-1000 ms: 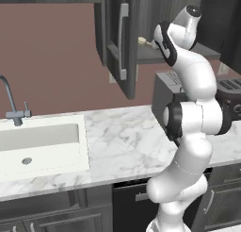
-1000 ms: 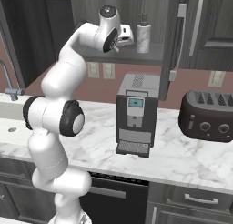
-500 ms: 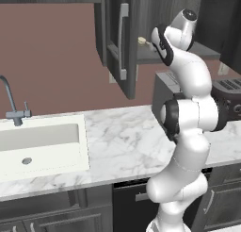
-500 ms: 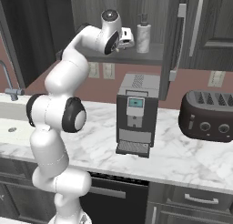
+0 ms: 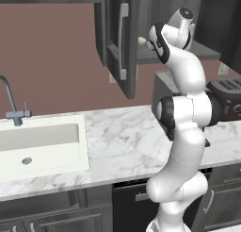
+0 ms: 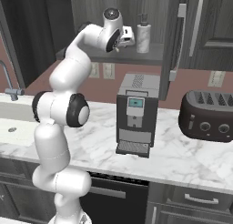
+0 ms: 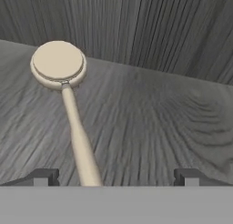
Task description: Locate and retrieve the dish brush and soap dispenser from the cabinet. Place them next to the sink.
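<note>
I am looking at the dish brush [image 7: 68, 104] lying flat on the cabinet [image 5: 117, 42] shelf, its round pale head at the far end and its thin handle running back toward me, passing between the jaws [image 7: 116, 176] nearer the left fingertip than the right. The jaws are standing wide apart, both dark fingertips [image 7: 43, 176] showing well clear of the handle, so I am gripping nothing and touching nothing that I can see. In the left base view the brush head [image 5: 141, 40] is peeking out just beside the hand, on the shelf behind the open door with its silver bar handle [image 5: 123, 41].

I am holding the arm [image 6: 68, 82] reaching high, the forearm rising steeply and the wrist bent over so the hand is pointing into the cabinet at shelf level. The soap dispenser [image 6: 143, 36] is standing upright on the same shelf, just to the right of the hand in the right base view.

Below, the coffee machine [image 6: 134, 114] and the toaster [image 6: 207, 116] are sitting on the marble surface [image 5: 122, 146], and the sink [image 5: 42, 146] with its faucet [image 5: 12, 103] is lying well off to the left.
</note>
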